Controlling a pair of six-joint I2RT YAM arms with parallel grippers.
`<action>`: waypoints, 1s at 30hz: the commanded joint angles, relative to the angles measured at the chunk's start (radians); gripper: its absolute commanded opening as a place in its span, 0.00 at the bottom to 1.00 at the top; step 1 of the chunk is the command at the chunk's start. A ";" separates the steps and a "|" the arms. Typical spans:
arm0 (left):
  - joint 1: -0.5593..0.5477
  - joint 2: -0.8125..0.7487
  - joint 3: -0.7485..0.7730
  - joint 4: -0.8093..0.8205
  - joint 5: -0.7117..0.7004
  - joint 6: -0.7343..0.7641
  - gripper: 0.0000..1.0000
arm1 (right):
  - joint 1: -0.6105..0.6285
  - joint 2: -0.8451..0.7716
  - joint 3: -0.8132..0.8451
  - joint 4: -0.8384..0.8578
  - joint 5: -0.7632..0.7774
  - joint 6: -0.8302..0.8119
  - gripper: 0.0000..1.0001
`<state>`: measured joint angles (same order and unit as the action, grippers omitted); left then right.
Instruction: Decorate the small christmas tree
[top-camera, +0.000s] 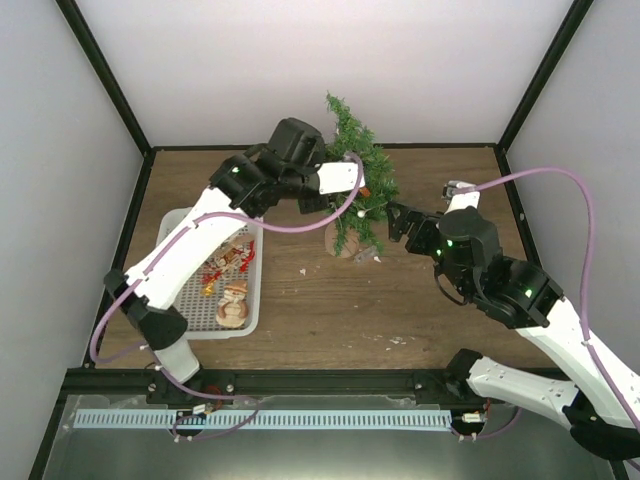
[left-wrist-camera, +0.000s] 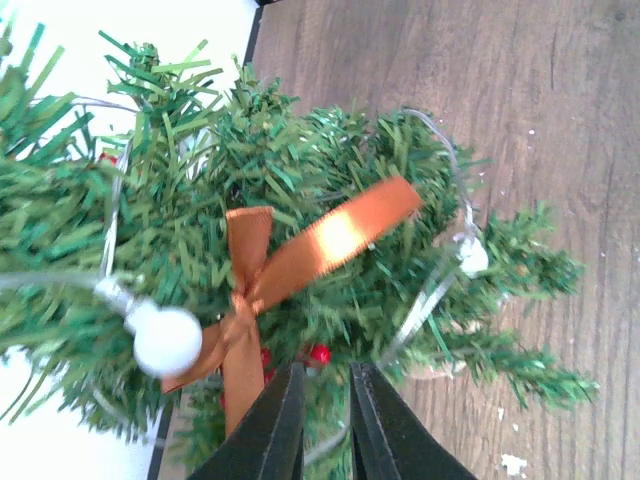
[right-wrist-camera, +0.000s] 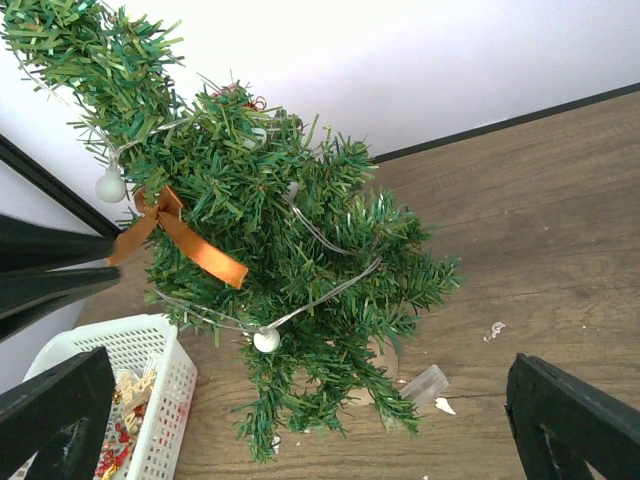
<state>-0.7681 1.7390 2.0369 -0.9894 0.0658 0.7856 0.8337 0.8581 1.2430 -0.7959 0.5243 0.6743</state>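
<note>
Small christmas tree (top-camera: 355, 180) stood upright by the middle of the table's (top-camera: 320, 310) far edge, left gripper (left-wrist-camera: 327, 375) narrowly parted below its orange bow (left-wrist-camera: 300, 262), right gripper (right-wrist-camera: 320, 425) spread wide alongside.

Left arm (top-camera: 190, 250): rises from near-left base, elbow bent, forearm reaching forward and right. Left end effector (left-wrist-camera: 325, 380): points right, tilted down; dark fingers (left-wrist-camera: 275, 430) nearly together, narrow gap between them. Right arm (top-camera: 545, 310): runs from near-right base up and left, green lights on joints. Right end effector (top-camera: 398, 222): points left toward left one, jaws spread wide, one dark finger at each lower corner of wrist view.
</note>
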 joint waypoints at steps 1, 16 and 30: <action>0.000 -0.116 -0.065 -0.035 0.018 -0.019 0.16 | 0.000 -0.012 0.001 -0.013 0.016 0.017 1.00; 0.118 -0.393 -0.184 -0.252 0.171 -0.141 0.46 | 0.001 -0.003 0.152 -0.196 -0.158 -0.146 1.00; 0.499 -0.645 -0.436 -0.366 0.510 -0.310 0.71 | 0.001 0.020 0.340 -0.403 -0.216 -0.113 1.00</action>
<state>-0.3428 1.1366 1.6573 -1.3029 0.4290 0.5339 0.8337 0.8909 1.5249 -1.1381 0.3412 0.5686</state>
